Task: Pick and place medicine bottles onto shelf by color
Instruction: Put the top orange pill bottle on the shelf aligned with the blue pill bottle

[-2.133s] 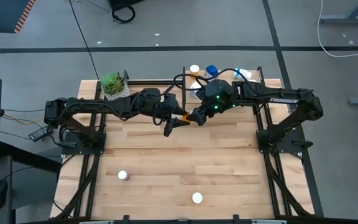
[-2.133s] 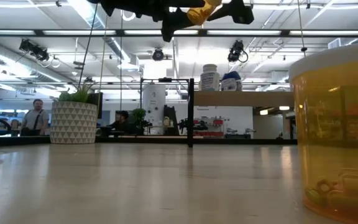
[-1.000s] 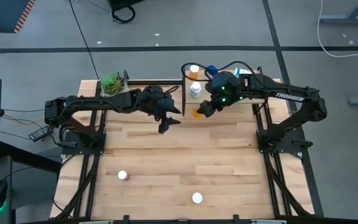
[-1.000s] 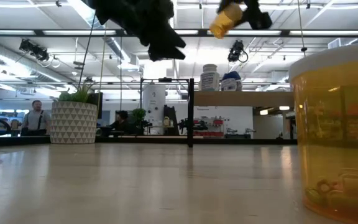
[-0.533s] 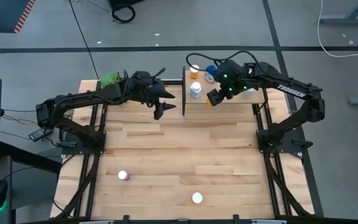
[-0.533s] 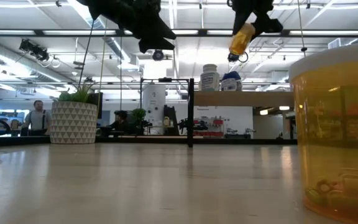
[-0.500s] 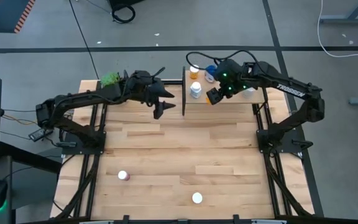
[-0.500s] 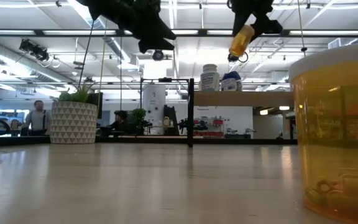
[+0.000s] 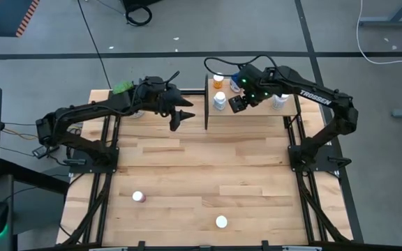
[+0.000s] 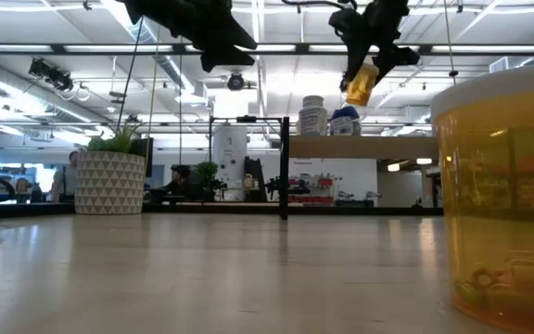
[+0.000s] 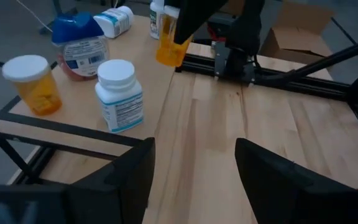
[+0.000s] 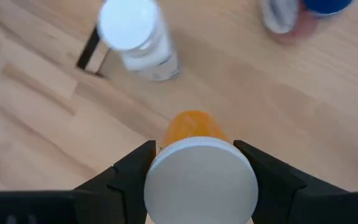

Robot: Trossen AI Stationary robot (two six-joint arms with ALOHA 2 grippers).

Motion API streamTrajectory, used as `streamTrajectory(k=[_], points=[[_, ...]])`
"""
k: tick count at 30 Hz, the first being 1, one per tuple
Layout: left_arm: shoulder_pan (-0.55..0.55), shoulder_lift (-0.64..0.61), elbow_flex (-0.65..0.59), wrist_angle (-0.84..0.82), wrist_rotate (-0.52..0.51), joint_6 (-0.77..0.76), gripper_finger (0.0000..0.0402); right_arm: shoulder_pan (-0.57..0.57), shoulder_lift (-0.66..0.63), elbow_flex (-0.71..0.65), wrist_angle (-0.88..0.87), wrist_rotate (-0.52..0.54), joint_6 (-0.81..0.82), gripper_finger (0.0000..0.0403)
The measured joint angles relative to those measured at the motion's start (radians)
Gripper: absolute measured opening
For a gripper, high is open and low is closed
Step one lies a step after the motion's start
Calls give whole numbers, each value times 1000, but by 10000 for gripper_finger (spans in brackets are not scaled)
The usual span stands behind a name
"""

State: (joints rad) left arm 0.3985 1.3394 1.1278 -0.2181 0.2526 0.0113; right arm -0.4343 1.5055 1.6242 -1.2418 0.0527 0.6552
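My right gripper (image 9: 237, 104) hovers over the shelf (image 9: 257, 113) at the far right, shut on an orange medicine bottle (image 10: 361, 83) with a white cap. An orange bottle (image 11: 33, 84), a white bottle (image 11: 120, 93), a blue bottle (image 11: 79, 46) and a lying white one (image 11: 117, 20) rest on the shelf. My left gripper (image 9: 180, 120) stands open and empty in the air, left of the shelf's black post (image 9: 206, 104). Two white-capped bottles (image 9: 138, 197) (image 9: 220, 222) stand on the table near its front edge. My right gripper pinches the orange bottle at its white cap end (image 12: 201, 186), one finger (image 12: 132, 171) on either side. The fingers come from above, slanting down. The bottle hangs below them, tilted, cap up and orange body (image 12: 191, 127) down, clear of the shelf top.
A potted plant (image 10: 109, 176) stands at the far left, partly under my left arm. Another orange bottle (image 10: 503, 195) stands close in front of the low camera. Bare tabletop (image 9: 201, 167) lies between the shelf and the near bottles.
My right gripper has carried the orange bottle toward the far edge, over the shelf, and tipped further down, so the bottle hangs nearly upright instead of slanting. My left gripper has drawn back toward the table's far left.
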Motion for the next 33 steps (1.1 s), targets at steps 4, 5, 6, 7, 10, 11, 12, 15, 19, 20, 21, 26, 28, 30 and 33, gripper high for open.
streamTrajectory(k=[4, 5, 6, 7, 10, 11, 12, 15, 19, 20, 21, 26, 28, 30, 33], points=[[3, -6, 0, -17, -1, 0, 228, -15, 50, 44, -65, -1, -3, 214], [3, -7, 0, -11, -1, 0, 228, -16, 71, 72, -94, 0, -12, 214], [3, -8, 0, -12, -1, 0, 228, -15, 91, 105, -125, 0, -26, 214], [3, -8, 0, -15, -1, 0, 228, -15, 116, 142, -156, 1, -41, 214], [10, -9, 0, -17, -1, 1, 228, -15, 195, 260, -231, 40, -76, 214], [14, -11, 0, -20, -1, 1, 228, -16, 218, 297, -251, 48, -81, 214], [17, -12, 0, -22, -1, 1, 228, -18, 239, 330, -271, 52, -84, 214], [25, -12, 0, -29, -2, 0, 228, -30, 285, 389, -328, 52, -105, 214], [36, -23, 1, -34, -2, 0, 228, -45, 308, 380, -324, 51, -129, 214], [37, -23, 1, -34, -2, 0, 229, -49, 311, 380, -322, 51, -129, 214], [37, -23, 1, -39, -4, 1, 229, -54, 314, 379, -324, 51, -130, 214], [41, -27, 1, -47, -7, 8, 229, -84, 323, 378, -323, 48, -128, 214], [41, -27, 1, -51, -7, 8, 228, -94, 323, 378, -324, 47, -129, 216], [42, -27, 1, -50, -7, 9, 229, -103, 323, 378, -323, 42, -129, 218], [42, -27, 1, -50, -7, 9, 228, -108, 323, 378, -323, 40, -129, 219]])
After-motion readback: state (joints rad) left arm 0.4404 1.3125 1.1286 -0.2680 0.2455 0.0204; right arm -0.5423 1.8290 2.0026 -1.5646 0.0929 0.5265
